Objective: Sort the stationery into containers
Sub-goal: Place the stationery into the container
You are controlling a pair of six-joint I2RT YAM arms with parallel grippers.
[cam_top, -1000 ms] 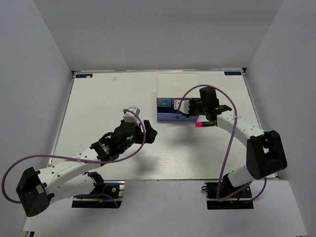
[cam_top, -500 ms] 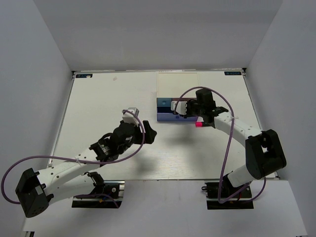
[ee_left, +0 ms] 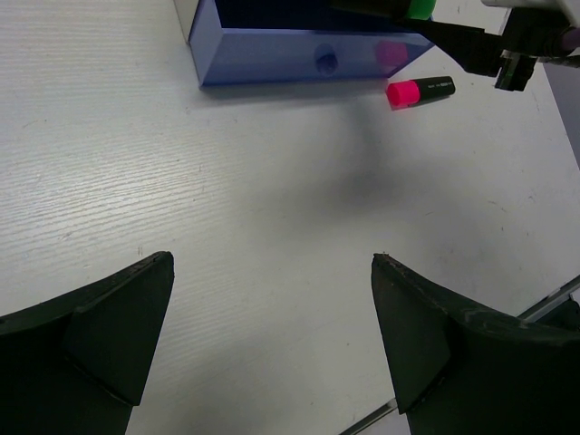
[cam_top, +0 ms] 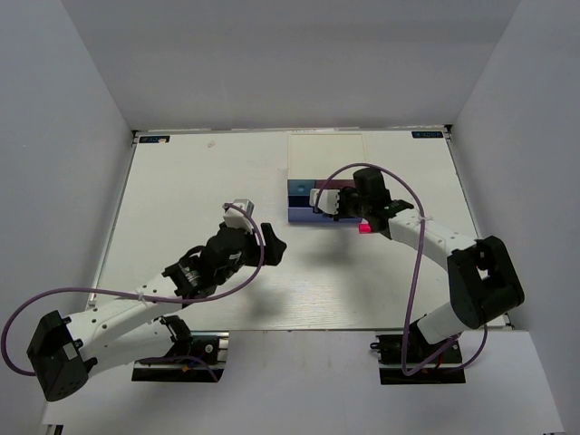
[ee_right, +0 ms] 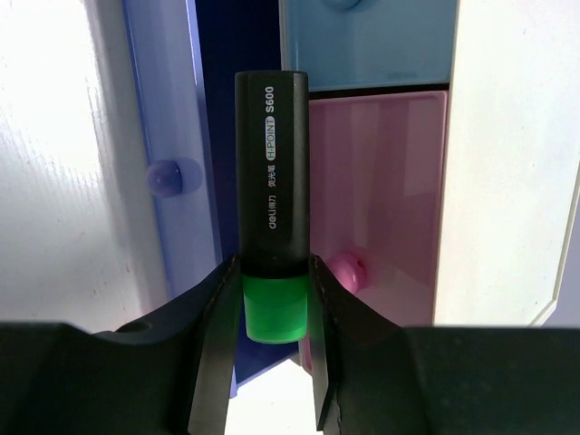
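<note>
White desk (cam_top: 181, 181) between grey walls (cam_top: 72, 91). My right hand (ee_right: 274, 299) pinches the green-capped highlighter (ee_right: 272, 172) at its cap, over the pulled-out blue-purple drawer (ee_left: 299, 59) of the white box (cam_top: 324, 149). My left hand (ee_left: 270, 272) hovers spread wide above the desk. The pink-capped highlighter (ee_left: 419, 91) lies near that drawer's front

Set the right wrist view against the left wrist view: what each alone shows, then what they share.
Right wrist only: the lettering on the green-capped highlighter, and the light blue drawer. Left wrist only: the pink-capped highlighter lying on the table, and the open left gripper. Both: the pulled-out blue-purple drawer and the right gripper holding the green cap.
</note>
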